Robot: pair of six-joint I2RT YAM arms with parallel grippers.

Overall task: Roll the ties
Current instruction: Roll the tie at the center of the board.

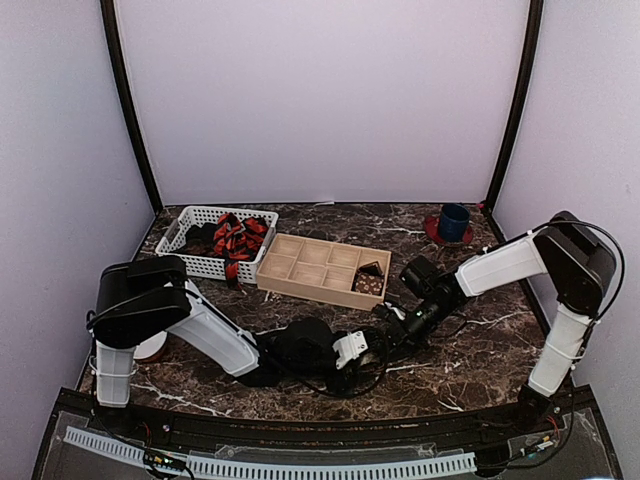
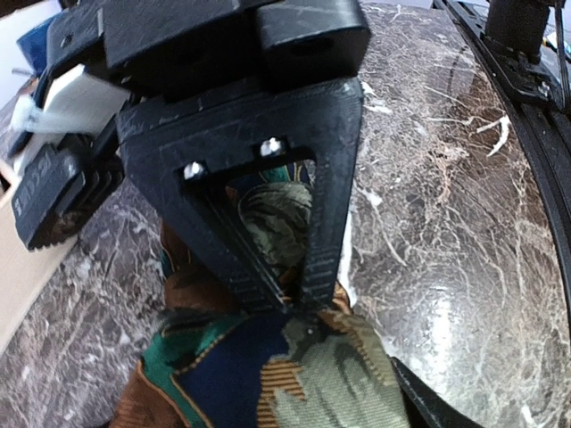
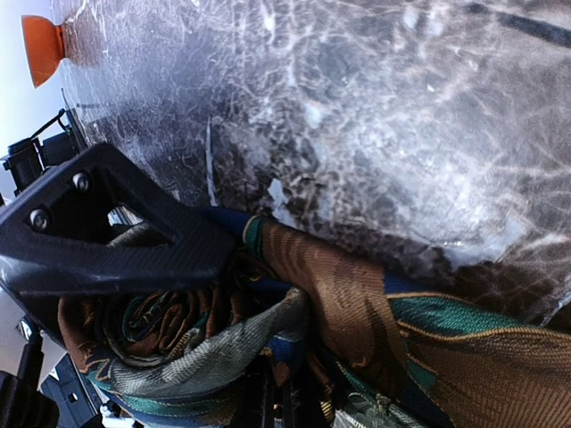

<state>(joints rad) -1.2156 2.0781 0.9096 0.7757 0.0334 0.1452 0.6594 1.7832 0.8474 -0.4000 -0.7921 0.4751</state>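
Rolling the tie (image 3: 357, 303): tension to be held
Right fingers (image 3: 116, 241) are shut on its core; left fingers (image 2: 330, 196) straddle it, grip cannot be told.

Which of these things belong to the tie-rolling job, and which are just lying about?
Job: green-patched tie; striped ties in white basket; dotted rolled tie in wooden box.
Lying about: blue cup; red saucer.
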